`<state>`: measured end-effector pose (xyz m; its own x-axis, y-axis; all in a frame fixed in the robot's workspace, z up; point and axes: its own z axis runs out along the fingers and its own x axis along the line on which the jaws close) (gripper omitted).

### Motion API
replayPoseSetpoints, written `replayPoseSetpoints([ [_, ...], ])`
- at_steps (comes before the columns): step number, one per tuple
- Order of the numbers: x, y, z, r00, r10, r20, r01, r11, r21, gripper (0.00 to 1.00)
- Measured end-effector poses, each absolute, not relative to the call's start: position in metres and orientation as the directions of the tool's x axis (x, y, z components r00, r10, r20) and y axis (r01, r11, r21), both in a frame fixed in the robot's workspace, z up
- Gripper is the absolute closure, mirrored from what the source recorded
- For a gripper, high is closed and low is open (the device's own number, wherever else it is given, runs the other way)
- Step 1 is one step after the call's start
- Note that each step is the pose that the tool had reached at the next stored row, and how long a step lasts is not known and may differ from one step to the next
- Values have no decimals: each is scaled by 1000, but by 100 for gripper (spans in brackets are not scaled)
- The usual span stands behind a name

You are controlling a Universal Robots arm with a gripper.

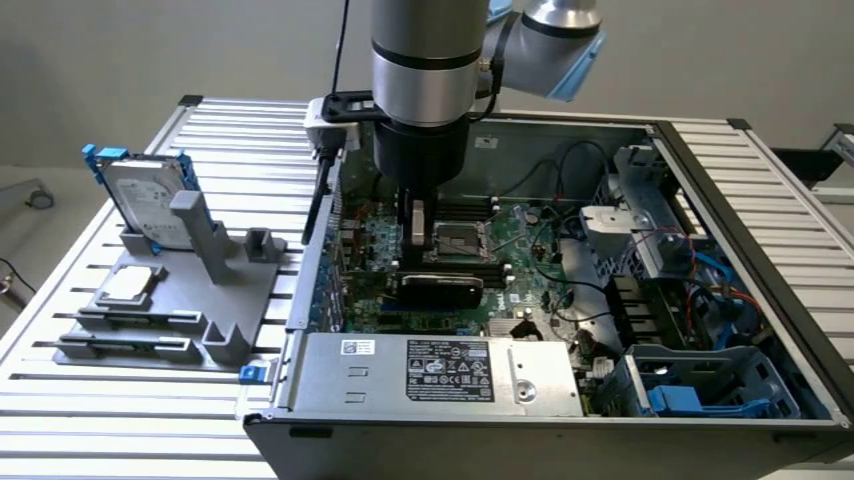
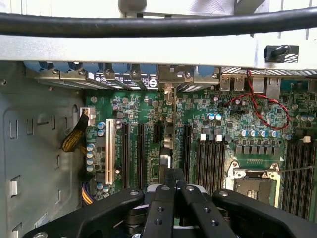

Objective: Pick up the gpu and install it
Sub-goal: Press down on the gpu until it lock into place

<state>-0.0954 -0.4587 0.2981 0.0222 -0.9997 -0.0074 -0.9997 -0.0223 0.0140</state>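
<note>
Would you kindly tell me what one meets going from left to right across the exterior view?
First the hard drive with blue rails, then the gpu, then the blue drive cage.

Item count:
- robot arm [image 1: 424,60]: 1
- tool [image 2: 173,173]: 1
- counter [image 1: 107,400]: 1
- open computer case [image 1: 694,170]: 1
- motherboard [image 2: 148,111]: 1, with 1 white slot [image 2: 110,148] and 1 processor socket [image 2: 253,186]
- graphics card [image 1: 443,290]: 1
- power supply [image 1: 441,375]: 1
- hard drive [image 1: 140,195]: 1
- small square chip [image 1: 130,285]: 1
- grey rack [image 1: 200,310]: 1
- blue plastic cage [image 1: 701,385]: 1
- thick black cable [image 2: 158,25]: 1
</note>
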Motion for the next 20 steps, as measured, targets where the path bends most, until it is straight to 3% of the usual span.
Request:
replayPoseSetpoints([
  [20, -98, -452, 273, 22, -1000, -7, -1000, -22, 14, 89],
])
